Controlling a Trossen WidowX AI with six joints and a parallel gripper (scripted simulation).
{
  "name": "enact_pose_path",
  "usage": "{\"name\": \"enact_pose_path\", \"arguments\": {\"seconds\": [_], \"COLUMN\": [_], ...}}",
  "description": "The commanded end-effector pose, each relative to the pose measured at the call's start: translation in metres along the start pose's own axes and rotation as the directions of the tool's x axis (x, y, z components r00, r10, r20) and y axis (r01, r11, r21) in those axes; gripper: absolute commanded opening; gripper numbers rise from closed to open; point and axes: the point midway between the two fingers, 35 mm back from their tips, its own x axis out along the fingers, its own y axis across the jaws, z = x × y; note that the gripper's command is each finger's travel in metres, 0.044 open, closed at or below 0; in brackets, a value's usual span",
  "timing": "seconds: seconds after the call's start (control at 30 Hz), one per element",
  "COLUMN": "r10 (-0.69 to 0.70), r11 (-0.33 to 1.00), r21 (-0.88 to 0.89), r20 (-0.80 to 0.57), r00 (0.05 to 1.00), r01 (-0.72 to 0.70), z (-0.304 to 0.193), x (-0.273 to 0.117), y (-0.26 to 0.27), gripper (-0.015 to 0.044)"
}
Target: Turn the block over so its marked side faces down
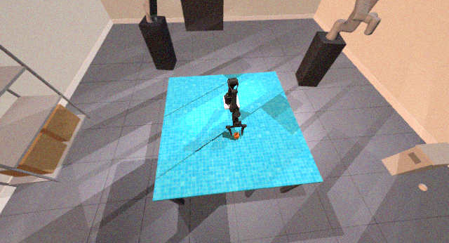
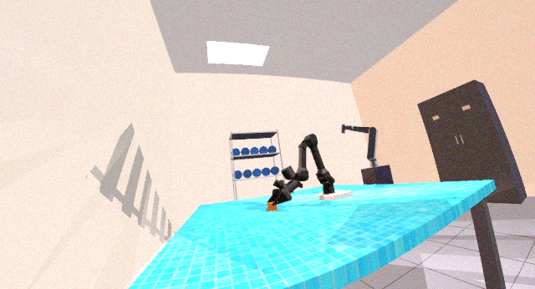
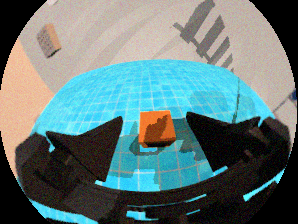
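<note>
- Clearly, the small orange cube-shaped block (image 1: 236, 135) (image 2: 272, 206) (image 3: 156, 128) rests on the table with the bright cyan, square-tiled top (image 1: 200, 173) (image 2: 292, 239) (image 3: 155, 75).
- Its upward face in the wrist view is orange, crossed by a darker, irregular patch; a narrow dark strip shows along the near lower edge (whether that strip is the marked side, I cannot tell).
- The black parallel-jaw gripper (image 1: 237, 134) (image 2: 272, 203) (image 3: 154, 116) is wide open and grips nothing; in the wrist view its dark, pointed fingers show on either side of the block, with cyan tiles visible in both gaps.
- Behind the gripper, the black jointed arm (image 1: 233, 102) (image 2: 310, 141) bends up and back to a flat white base plate (image 1: 238, 105) (image 2: 345, 194) on the same table.
- Beyond the table (exterior view) stand a metal shelf rack (image 2: 253, 135) holding round blue objects and a tall dark two-door cabinet (image 2: 464, 140).
</note>
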Motion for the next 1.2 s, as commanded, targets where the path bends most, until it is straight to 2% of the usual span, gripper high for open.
{"name": "enact_pose_path", "arguments": {"seconds": [0.0,0.2,0.37,0.4,0.57,1.17], "r10": [-0.003,-0.003,-0.004,0.001,-0.004,-0.004], "r11": [1.0,1.0,1.0,1.0,1.0,1.0], "r21": [-0.004,-0.008,-0.005,0.0,-0.003,-0.003], "r20": [-0.024,-0.247,-0.427,-0.414,-0.515,-0.518], "r00": [1.0,0.969,0.904,0.91,0.857,0.855], "r01": [0.003,0.001,0.002,-0.001,0.003,0.003], "z": [0.002,0.021,0.044,0.058,0.053,0.054], "x": [0.002,0.003,-0.026,-0.029,-0.049,-0.051], "y": [0.0,0.002,0.001,0.002,0.0,0.0], "gripper": [0.044,0.044,0.044,0.044,0.044,0.044]}}
